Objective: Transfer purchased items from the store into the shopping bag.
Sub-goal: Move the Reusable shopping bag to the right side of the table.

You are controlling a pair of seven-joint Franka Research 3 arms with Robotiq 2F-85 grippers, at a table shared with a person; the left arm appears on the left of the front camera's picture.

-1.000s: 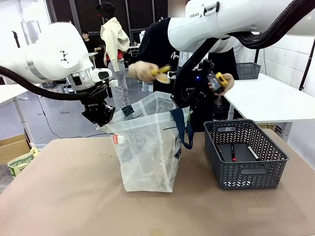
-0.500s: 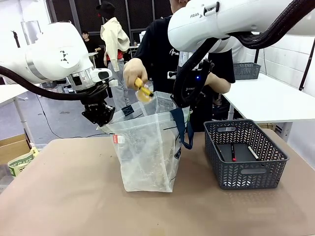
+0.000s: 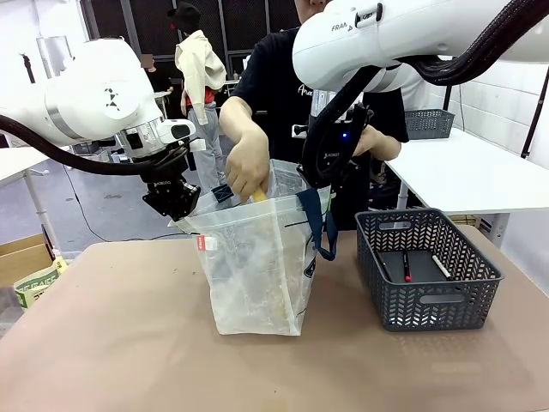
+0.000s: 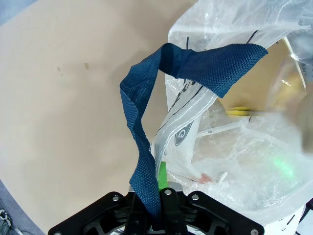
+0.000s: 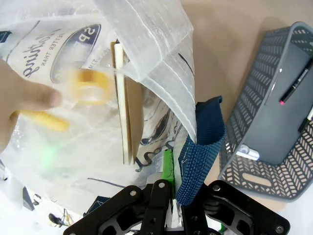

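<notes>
At the shopping bag's (image 3: 257,275) left rim the left hand (image 3: 176,204) is clenched on a navy strap (image 4: 142,122); if it slips, the mouth sags shut on the person's hand (image 3: 249,163), which holds a yellowish piece (image 3: 258,196) just inside the bag; at the bag's right rim the right hand (image 3: 319,176) pinches the other strap (image 5: 195,161); a hard tug could tip the bag, standing on the desk (image 3: 111,343) beside the basket (image 3: 429,309).
</notes>
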